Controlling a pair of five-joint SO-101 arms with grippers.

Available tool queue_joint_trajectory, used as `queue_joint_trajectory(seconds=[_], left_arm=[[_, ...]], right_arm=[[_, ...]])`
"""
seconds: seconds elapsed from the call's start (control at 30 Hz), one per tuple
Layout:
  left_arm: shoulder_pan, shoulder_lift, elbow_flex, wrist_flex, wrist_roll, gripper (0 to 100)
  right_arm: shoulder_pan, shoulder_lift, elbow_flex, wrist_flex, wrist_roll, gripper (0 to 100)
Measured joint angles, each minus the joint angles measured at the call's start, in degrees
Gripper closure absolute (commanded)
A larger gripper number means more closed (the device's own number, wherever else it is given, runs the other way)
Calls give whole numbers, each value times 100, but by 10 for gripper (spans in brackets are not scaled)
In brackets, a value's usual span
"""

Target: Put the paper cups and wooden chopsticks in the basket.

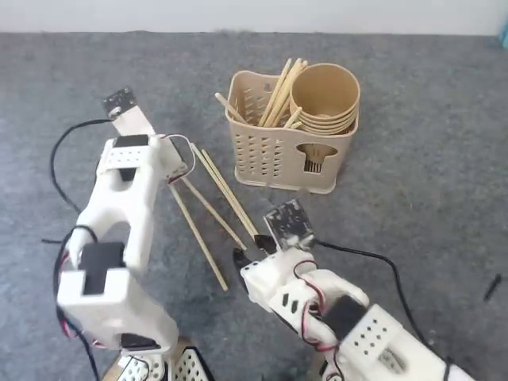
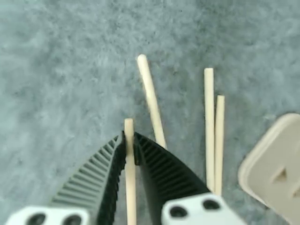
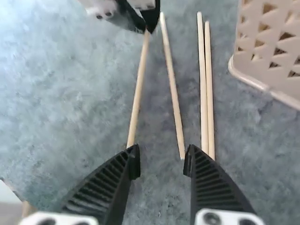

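Right gripper (image 3: 161, 152) hangs partly open and empty astride the near end of a loose chopstick (image 3: 171, 84) that runs lengthwise away from it on the carpet (image 1: 429, 119). Left gripper (image 2: 129, 138) is clamped on the far end of the neighbouring chopstick (image 3: 138, 93); the basket (image 1: 270, 155) stands near them.

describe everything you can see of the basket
The basket is a beige, plastic-looking tub, roughly rectangular with rounded corners. Its walls are pierced by rows of small slots, with one larger cutout on the front. It stands upright on the grey carpet. Inside, a stack of paper cups fills one end and several wooden chopsticks lean out of the other. A few loose chopsticks lie on the carpet beside it, not touching it.
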Motion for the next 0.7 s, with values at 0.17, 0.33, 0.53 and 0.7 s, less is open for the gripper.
queue_joint_trajectory(seconds=[0.17,0.33,0.53,0.7], left_arm=[[18,-844,598,-308,-264,987],[-9,-1301,774,-325,-448,987],[-659,-1415,774,-325,-941,987],[-1240,-1415,774,-519,-967,987]], right_arm=[[-9,1477,-545,-466,0,834],[-9,3015,-888,-1565,0,834],[141,4835,-1969,-1899,0,834],[334,6180,-2954,-1908,299,834]])
